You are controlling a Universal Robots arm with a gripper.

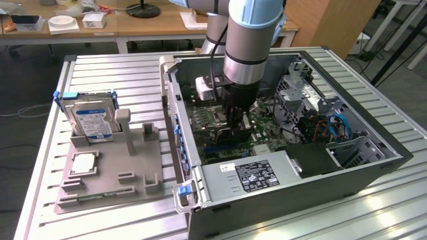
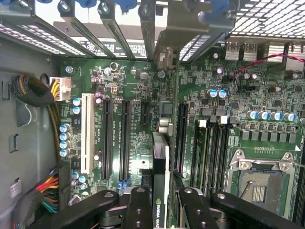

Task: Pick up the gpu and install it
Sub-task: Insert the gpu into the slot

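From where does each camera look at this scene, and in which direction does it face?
Exterior view: off the arm, above the ribbed metal table, facing down into the open black computer case; the grey-and-blue arm shows.
Wrist view: on the wrist, facing the green motherboard; the black gripper shows, shut on the slim black gpu card.
Shared: the motherboard and the gripper inside the case.

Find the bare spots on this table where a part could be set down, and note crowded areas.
Free: table slats behind the hard drive, and the corner beside the case on the exterior view's right. Crowded: inside the case, where the claw holds the gpu.
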